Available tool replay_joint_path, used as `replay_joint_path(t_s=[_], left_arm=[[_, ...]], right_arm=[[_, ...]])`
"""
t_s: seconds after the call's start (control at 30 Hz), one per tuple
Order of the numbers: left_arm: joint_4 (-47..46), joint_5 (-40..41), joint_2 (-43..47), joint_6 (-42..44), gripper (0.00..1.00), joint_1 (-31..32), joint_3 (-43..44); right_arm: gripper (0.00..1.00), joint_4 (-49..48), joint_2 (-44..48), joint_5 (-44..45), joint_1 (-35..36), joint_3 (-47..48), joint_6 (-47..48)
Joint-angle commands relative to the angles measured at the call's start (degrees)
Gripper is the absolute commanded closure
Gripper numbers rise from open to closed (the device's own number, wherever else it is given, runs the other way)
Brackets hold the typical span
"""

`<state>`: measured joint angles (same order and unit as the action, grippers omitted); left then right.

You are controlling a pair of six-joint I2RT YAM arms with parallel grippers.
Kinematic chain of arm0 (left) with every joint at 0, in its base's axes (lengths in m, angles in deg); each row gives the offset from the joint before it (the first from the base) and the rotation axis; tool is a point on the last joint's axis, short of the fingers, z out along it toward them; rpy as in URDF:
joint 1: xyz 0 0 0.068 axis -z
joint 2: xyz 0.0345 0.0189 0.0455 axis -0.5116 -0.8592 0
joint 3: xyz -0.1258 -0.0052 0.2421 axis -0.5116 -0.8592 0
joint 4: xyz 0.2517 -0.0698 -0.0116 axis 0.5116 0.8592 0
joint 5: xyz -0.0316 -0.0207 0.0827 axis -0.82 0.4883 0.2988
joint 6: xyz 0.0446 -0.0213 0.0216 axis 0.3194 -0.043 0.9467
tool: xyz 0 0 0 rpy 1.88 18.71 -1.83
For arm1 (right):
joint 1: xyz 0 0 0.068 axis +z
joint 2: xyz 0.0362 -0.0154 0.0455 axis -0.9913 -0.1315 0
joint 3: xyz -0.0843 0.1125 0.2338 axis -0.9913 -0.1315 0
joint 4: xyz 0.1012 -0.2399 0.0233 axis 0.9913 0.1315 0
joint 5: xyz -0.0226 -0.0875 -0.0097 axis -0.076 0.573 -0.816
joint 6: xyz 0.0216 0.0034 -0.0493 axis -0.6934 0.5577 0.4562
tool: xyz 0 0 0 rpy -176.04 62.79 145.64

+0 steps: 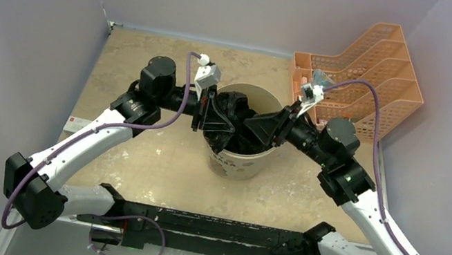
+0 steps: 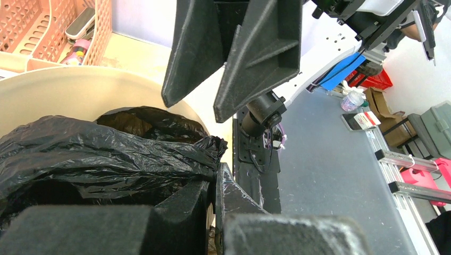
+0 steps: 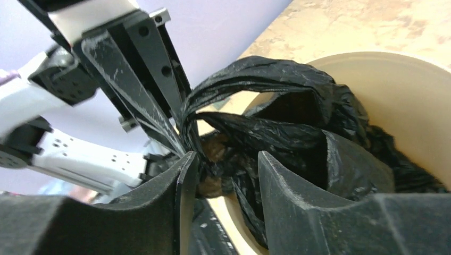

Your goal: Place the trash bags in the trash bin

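The black trash bag (image 1: 233, 109) lies bunched inside the cream trash bin (image 1: 235, 165) at the table's middle. My left gripper (image 1: 212, 119) reaches over the bin's left rim. In the left wrist view it (image 2: 217, 171) is shut on a gathered fold of the bag (image 2: 106, 154), just inside the bin's wall (image 2: 64, 95). My right gripper (image 1: 259, 128) comes in over the right rim. In the right wrist view it (image 3: 226, 162) stands open, with loose strands of the bag (image 3: 276, 85) hanging between its fingers, unclamped, above the bin's rim (image 3: 393, 90).
An orange mesh desk organiser (image 1: 367, 68) leans at the back right, close behind the right arm's wrist. Purple-grey walls enclose the table on the left, back and right. A black rail (image 1: 212, 227) runs along the near edge between the arm bases.
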<state>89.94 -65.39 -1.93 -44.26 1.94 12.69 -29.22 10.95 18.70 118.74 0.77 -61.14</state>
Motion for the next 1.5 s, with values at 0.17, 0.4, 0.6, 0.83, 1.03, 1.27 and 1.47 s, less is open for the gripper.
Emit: replay_joint_path(t_s=[0.17, 0.4, 0.6, 0.83, 1.03, 1.27, 1.47], left_arm=[[-2.6, 0.0, 1.2, 0.0, 1.00, 0.2, 0.0], [-3.2, -1.6, 1.6, -1.2, 1.00, 0.1, 0.2], [-4.5, -2.8, 2.1, -2.5, 1.00, 0.1, 0.0], [-5.7, -3.5, 1.9, -3.5, 1.00, 0.1, -0.1], [-3.2, -0.4, 2.3, -1.9, 0.90, 0.1, 0.1], [2.1, 3.5, 3.3, 0.9, 0.79, 0.1, 0.5], [6.5, 13.6, 5.4, 3.0, 1.00, 0.1, 0.2]], right_arm=[[0.32, -10.5, 11.2, -3.2, -0.2, -11.1, 26.7], [0.29, -18.2, 6.5, -14.1, -0.2, -12.6, 31.2], [0.34, -19.4, 0.2, -18.0, 0.3, -9.9, 33.0], [0.48, -21.4, -1.8, -18.5, 1.4, -9.5, 33.3], [0.81, -23.8, -0.2, -13.1, 1.5, -10.2, 30.7], [1.00, -18.6, 1.3, -3.4, 1.5, -10.2, 28.8], [1.00, -14.0, 3.9, 16.7, 1.3, -9.5, 20.2]])
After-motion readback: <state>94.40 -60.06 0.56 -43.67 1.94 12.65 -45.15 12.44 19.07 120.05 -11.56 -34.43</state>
